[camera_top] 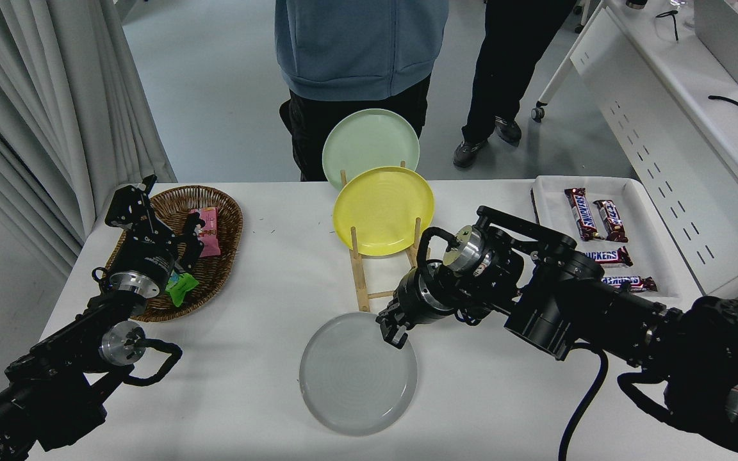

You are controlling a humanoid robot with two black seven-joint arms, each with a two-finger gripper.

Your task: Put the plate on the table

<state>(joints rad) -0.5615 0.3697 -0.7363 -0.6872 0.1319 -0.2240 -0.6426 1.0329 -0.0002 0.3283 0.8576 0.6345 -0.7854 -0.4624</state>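
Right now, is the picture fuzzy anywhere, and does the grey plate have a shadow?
Head view: everything looks sharp, with no blur. The grey plate casts only a thin, soft shadow on the white table along its near edge. The right claw at its rim is dark, so little detail shows there.

The pale green plate (370, 137) is partly hidden behind the yellow plate (384, 209); the picture's top edge crops both people.
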